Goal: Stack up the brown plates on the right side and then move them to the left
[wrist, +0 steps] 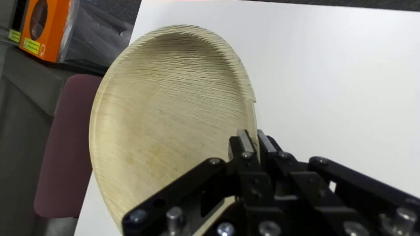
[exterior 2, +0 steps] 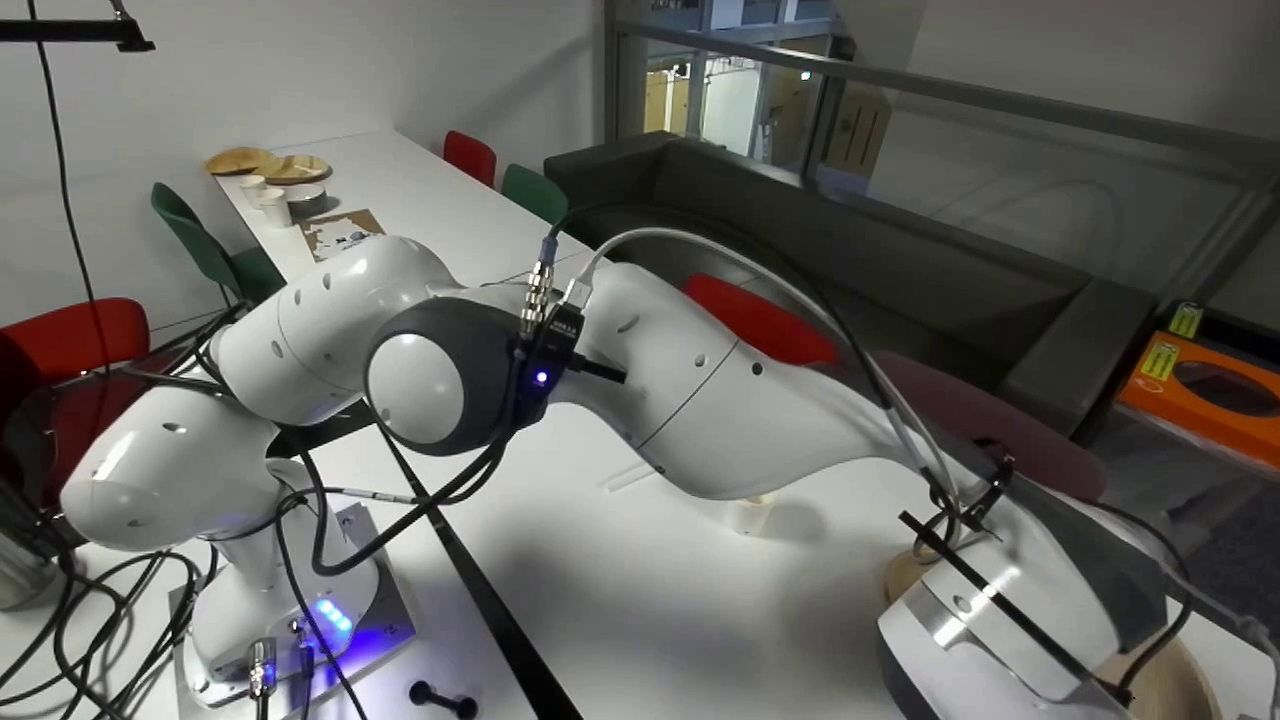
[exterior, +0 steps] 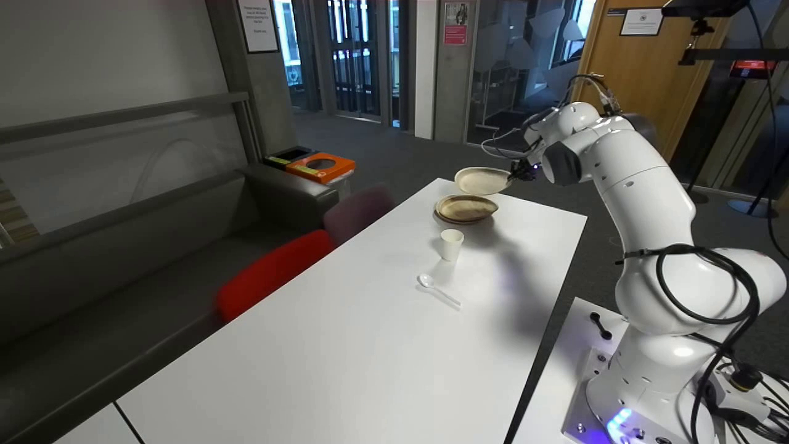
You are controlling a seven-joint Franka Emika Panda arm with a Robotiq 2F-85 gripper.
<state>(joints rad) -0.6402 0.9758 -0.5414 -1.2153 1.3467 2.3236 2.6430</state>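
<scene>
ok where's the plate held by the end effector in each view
In an exterior view: held plate slightly above and right of centre.
In an exterior view: held plate bottom right, mostly behind arm.
Wrist view: held plate left of centre.
Shared landmark: orange bin top, visible in all three.

1. At the right of an exterior view, we see a glossy white arm [exterior: 644, 166] with rounded segments and a looped black cable [exterior: 684, 248].
2. In an exterior view, left of the centre, we note a round white cap [exterior 2: 415, 388] inside a dark grey ring [exterior 2: 480, 342]; near it are a silver connector [exterior 2: 538, 295] and a white cable [exterior 2: 665, 233].
3. At the lower left of this frame, we find blue lights [exterior 2: 333, 614] on the white base [exterior 2: 232, 618].
4. At the lower right of the wrist view, the gripper [wrist: 252, 135] is black, with silver screws [wrist: 270, 228] and grey fingertips [wrist: 245, 141].
</scene>
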